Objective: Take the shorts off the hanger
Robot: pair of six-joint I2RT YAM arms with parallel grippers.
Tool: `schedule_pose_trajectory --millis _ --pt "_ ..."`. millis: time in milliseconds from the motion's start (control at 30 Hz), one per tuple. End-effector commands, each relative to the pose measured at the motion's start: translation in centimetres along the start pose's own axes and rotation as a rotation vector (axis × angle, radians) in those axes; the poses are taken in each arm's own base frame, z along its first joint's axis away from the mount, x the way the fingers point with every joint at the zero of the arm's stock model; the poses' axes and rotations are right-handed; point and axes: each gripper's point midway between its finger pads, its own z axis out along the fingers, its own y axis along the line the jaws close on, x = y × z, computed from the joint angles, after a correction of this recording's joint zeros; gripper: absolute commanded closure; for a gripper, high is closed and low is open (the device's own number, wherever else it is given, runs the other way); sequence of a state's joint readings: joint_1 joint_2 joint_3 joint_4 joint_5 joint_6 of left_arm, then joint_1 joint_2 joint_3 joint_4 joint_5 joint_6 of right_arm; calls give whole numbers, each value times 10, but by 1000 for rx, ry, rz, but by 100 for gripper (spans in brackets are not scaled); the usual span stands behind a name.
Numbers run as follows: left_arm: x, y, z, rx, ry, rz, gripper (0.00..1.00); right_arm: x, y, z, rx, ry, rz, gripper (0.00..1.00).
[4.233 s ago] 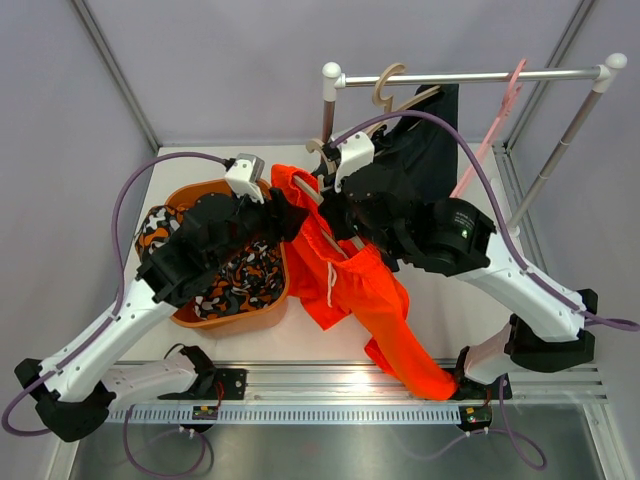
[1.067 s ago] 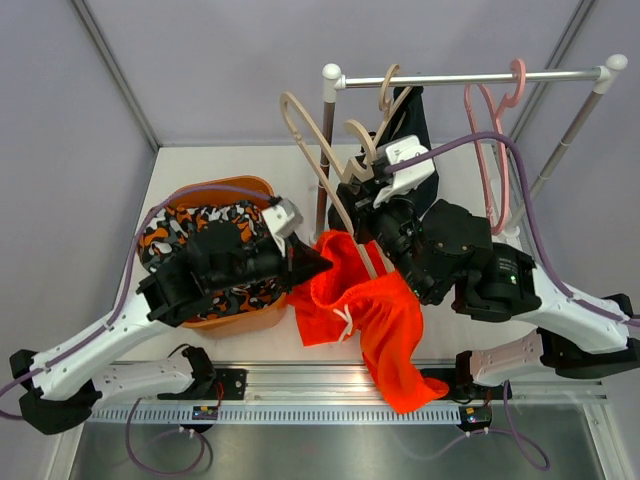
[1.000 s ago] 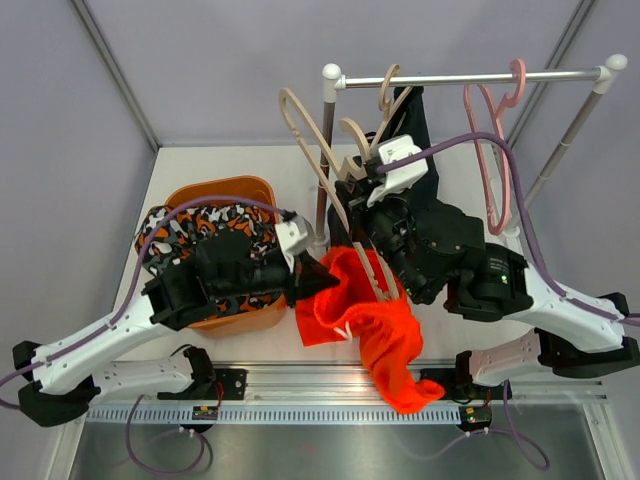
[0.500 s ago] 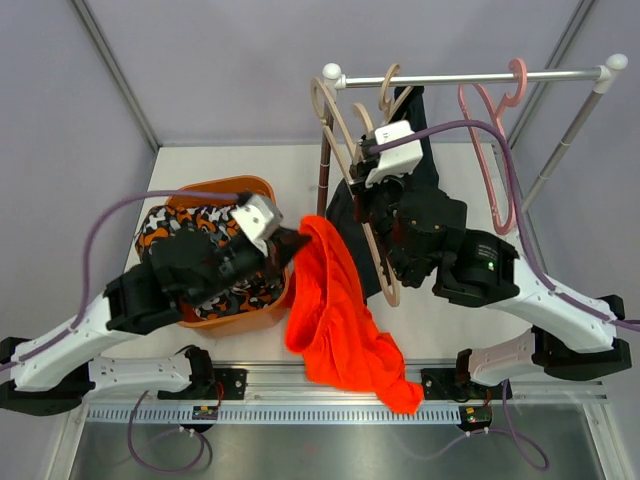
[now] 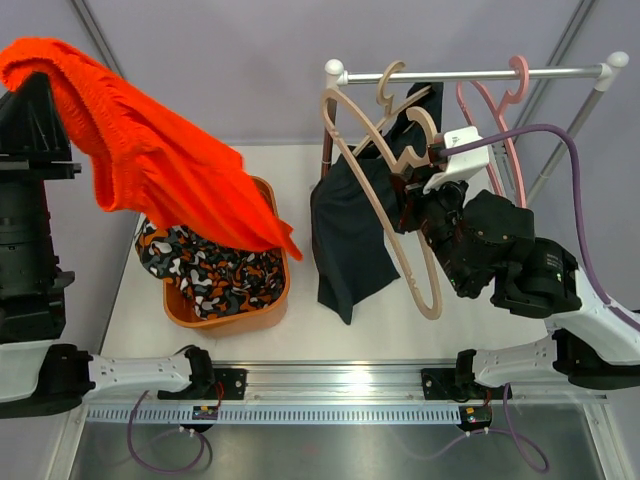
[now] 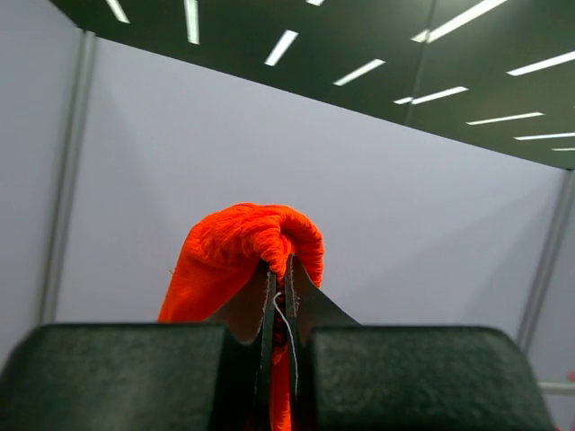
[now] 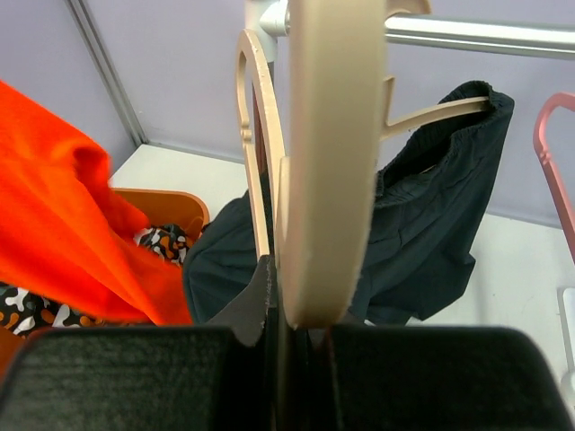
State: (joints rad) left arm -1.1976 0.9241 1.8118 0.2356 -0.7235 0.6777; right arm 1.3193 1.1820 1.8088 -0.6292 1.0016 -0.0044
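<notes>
My left gripper (image 6: 280,269) is shut on a bunch of the bright orange shorts (image 6: 243,238), lifted high at the left. In the top view the orange shorts (image 5: 160,160) drape down over the orange basket (image 5: 225,322). The camouflage shorts (image 5: 215,280) lie inside it. My right gripper (image 7: 287,305) is shut on a bare beige hanger (image 7: 328,135), which it holds tilted right of centre (image 5: 405,270). The navy shorts (image 5: 345,230) hang from another beige hanger (image 5: 390,85) on the rail (image 5: 480,75).
A pink hanger (image 5: 500,110) hangs bare on the rail, right of the navy shorts. The rail's white post (image 5: 330,80) stands at the back centre and its slanted leg (image 5: 560,140) at the back right. Grey walls close the table on three sides.
The left arm has swung up and to the left, carrying the orange shorts to high above the basket. The right gripper has moved right with the bare hanger.
</notes>
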Motion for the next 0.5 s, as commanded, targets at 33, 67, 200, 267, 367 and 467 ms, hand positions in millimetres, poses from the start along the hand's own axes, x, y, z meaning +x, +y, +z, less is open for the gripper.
schedule_pose_trajectory --millis 33,67,200,267,367,467 --pt "27 1 -2 -92 17 130 100 -1 -27 -6 97 -8 39 100" --pt "35 0 -6 -89 32 116 100 2 -28 -6 98 -3 37 100" --pt "106 -38 -27 20 156 144 100 8 -31 -9 101 7 54 100" --pt "147 -52 -36 56 235 162 100 12 -34 -11 105 14 55 100" --pt "189 -61 -37 91 329 155 100 16 -40 -14 114 19 71 100" --pt "213 -55 -31 77 379 145 100 17 -46 -19 115 24 81 100"
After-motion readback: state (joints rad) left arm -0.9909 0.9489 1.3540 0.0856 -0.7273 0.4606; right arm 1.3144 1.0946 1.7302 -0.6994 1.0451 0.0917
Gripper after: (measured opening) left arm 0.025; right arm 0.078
